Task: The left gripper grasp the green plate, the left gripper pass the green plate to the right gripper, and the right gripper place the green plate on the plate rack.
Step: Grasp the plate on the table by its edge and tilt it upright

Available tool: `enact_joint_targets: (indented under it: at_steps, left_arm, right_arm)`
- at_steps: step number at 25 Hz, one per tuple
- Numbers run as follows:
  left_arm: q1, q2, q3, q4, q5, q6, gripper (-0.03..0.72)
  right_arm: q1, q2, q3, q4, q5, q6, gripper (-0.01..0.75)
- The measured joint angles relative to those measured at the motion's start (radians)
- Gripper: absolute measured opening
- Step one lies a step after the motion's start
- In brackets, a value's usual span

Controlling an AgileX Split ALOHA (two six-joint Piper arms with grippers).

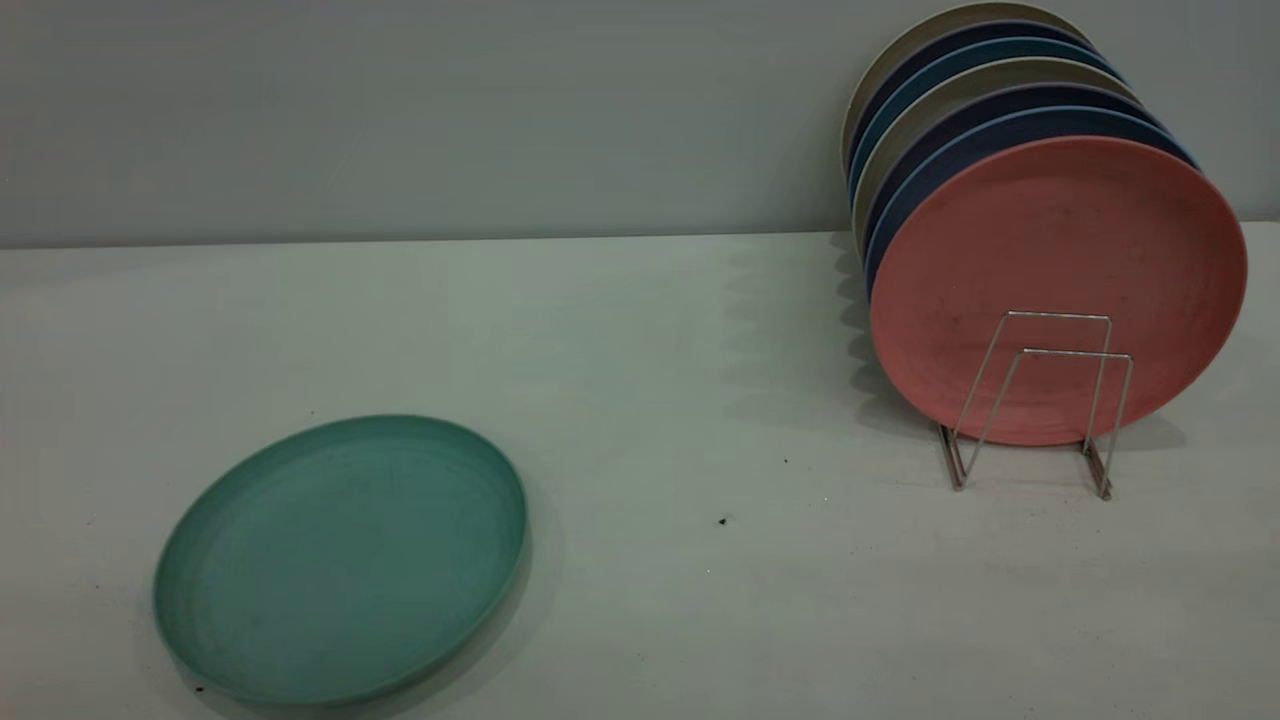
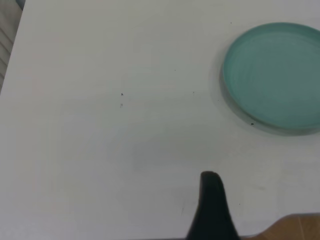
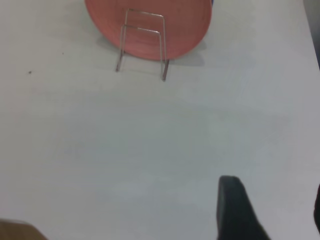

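The green plate [image 1: 340,560] lies flat on the white table at the front left, right side up; it also shows in the left wrist view [image 2: 275,75]. The plate rack [image 1: 1040,400] stands at the right, its two front wire loops bare; it shows in the right wrist view too [image 3: 142,42]. Neither gripper shows in the exterior view. My left gripper [image 2: 265,192] hovers above bare table, well apart from the plate, with one black finger [image 2: 211,200] in view and a wide gap beside it. My right gripper [image 3: 274,195] is open and empty, above the table in front of the rack.
A salmon-pink plate [image 1: 1060,260] leans upright in the rack, with several dark blue and beige plates [image 1: 960,110] stacked behind it. A grey wall runs behind the table. The table's wooden edge [image 2: 295,227] shows near my left gripper.
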Motion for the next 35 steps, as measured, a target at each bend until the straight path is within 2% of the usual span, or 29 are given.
enact_joint_targets:
  at_steps: [27, 31, 35]
  left_arm:
    - [0.000, 0.006, -0.004, 0.005, -0.008, 0.000, 0.581]
    - [0.000, 0.117, -0.050, -0.026, -0.040, -0.012, 0.581]
    - [0.000, 0.332, -0.133, -0.040, -0.083, -0.012, 0.581]
  right_arm:
    - [0.000, 0.000, -0.001, 0.011, -0.008, 0.000, 0.394]
    - [0.000, 0.085, -0.040, 0.029, -0.025, 0.000, 0.403]
    - [0.000, 0.264, -0.100, 0.039, -0.093, 0.000, 0.458]
